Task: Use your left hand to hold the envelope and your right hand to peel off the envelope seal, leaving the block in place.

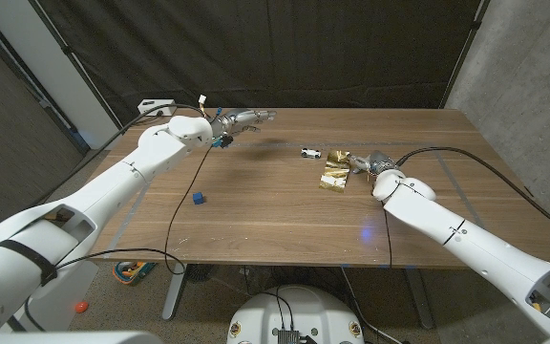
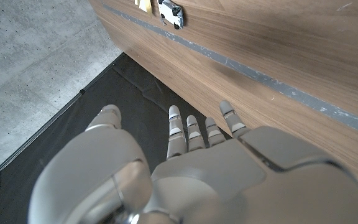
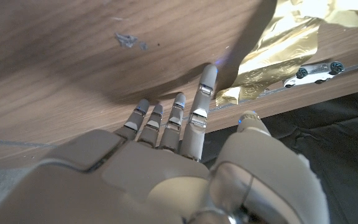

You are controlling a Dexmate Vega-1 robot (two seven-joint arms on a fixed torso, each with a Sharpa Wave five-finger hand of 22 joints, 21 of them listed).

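Head view shows the left hand [image 1: 242, 119] raised near the far left part of the worktop [image 1: 256, 205], with its fingers stretched toward the middle and nothing between them. In the left wrist view this hand [image 2: 185, 162] has its fingers apart and straight, holding nothing, and they reach past the worktop edge. Closer to the near side lies a small blue block [image 1: 199, 198], alone on the wood and well apart from both hands. Farther right, a small white toy car [image 1: 310, 153] stands just beside the gold envelope [image 1: 336, 172], which looks crumpled and shiny. The right hand [image 1: 370, 164] is at the right edge of the envelope; from this view I cannot tell if it touches it. In the right wrist view the right hand [image 3: 185, 143] has its fingers extended and a little apart, gripping nothing, with one long fingertip close to the gold foil [image 3: 278, 50]. The envelope seal is too small to make out.
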